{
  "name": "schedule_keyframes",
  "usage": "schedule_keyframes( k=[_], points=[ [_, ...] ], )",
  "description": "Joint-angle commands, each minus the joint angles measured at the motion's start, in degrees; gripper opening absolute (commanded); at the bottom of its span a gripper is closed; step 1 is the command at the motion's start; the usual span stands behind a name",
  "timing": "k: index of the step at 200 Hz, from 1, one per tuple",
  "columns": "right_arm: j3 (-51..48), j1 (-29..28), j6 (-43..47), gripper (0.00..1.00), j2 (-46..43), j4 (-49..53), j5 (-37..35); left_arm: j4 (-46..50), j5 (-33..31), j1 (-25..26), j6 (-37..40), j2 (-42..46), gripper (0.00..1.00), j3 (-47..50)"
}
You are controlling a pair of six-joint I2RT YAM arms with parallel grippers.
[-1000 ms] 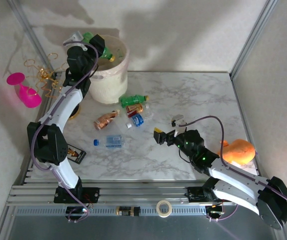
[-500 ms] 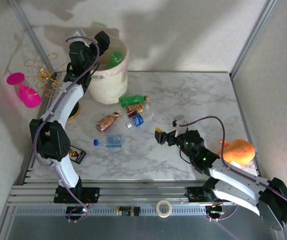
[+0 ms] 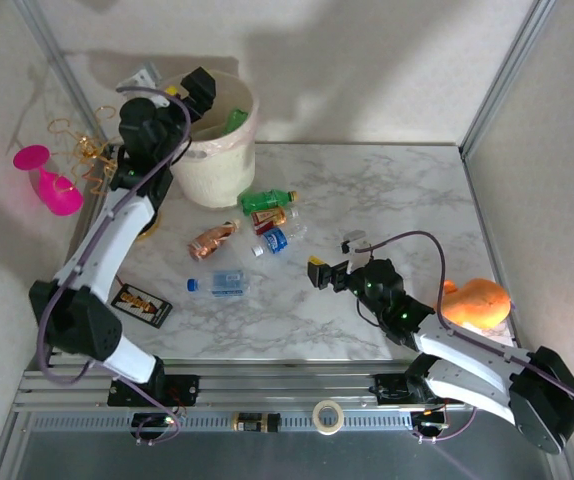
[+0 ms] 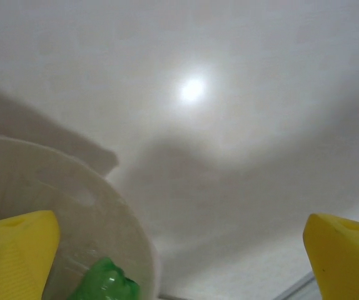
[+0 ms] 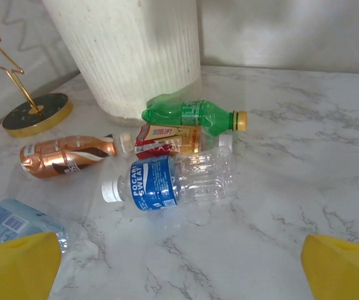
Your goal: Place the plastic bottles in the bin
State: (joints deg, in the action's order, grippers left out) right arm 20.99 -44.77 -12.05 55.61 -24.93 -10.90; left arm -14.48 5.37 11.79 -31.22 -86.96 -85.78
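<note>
Ok, we've got the left arm stretched up and back, its left gripper [image 3: 189, 95] over the rim of the bin [image 3: 212, 175], jaws spread wide, nothing between them. The right arm is low and folded, reaching toward table centre; the right gripper [image 3: 333, 258] hangs well above the top, jaws also wide apart and empty, aimed at the bottle cluster.

On the left wrist view we see the left gripper [image 4: 181, 253] with yellow pads [image 4: 17, 250] at both frame edges, the bin [image 4: 73, 200] wall curving below and a green bottle [image 4: 107, 284] inside it. From the top view that green bottle [image 3: 235, 121] sits against the right inner wall.

The right wrist view gives label detail that the top view lacks: a clear Pocari Sweat bottle [image 5: 173, 181] lying nearest, a red-labelled bottle [image 5: 167, 139] just behind it, a green bottle with yellow cap [image 5: 189, 114] against the bin [image 5: 129, 56] foot, a copper-brown bottle [image 5: 64, 156] to the left, and a clear blue-labelled bottle [image 5: 7, 219] at the left edge. The right gripper [image 5: 179, 265] is well short of all of them.

The surface is a white marble-pattern table [image 3: 387, 200] with plain white walls and an aluminium frame. A pink wine glass [image 3: 47, 180] and a gold wire stand [image 3: 92, 150] are left of the bin, an orange object [image 3: 477, 300] at the right edge, and a tape roll [image 3: 328, 415] on the front rail.
</note>
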Motion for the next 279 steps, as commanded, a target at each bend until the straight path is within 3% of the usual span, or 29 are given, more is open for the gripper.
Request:
schedule_keyframes(
  k=[1, 65, 133, 172, 230, 279],
  points=[
    [1.9, 0.1, -1.4, 0.99, 2.3, -3.3, -0.3, -3.9, 1.1, 2.6, 3.1, 6.6, 1.00, 6.5],
    [4.0, 0.0, -4.9, 0.99, 8.8, -8.1, -3.0, -1.1, -0.2, 11.3, 4.6, 22.4, 1.00, 31.5],
    [6.6, 0.0, -9.9, 0.99, 14.4, -10.3, -8.1, 2.8, -2.6, 12.3, -3.7, 28.2, 1.00, 51.6],
    [7.5, 0.0, -10.2, 0.99, 15.5, -9.7, -8.5, 5.9, -7.3, 11.8, -3.7, 27.3, 1.00, 55.6],
    [5.8, 0.0, -10.5, 0.99, 12.8, -8.8, -10.4, 7.1, -0.9, 9.7, -4.6, 22.5, 1.00, 57.7],
    [2.9, 0.2, -10.7, 0.99, 9.3, -9.3, -13.1, 12.5, -0.8, 9.9, -4.0, 23.3, 1.00, 58.9]
  ],
)
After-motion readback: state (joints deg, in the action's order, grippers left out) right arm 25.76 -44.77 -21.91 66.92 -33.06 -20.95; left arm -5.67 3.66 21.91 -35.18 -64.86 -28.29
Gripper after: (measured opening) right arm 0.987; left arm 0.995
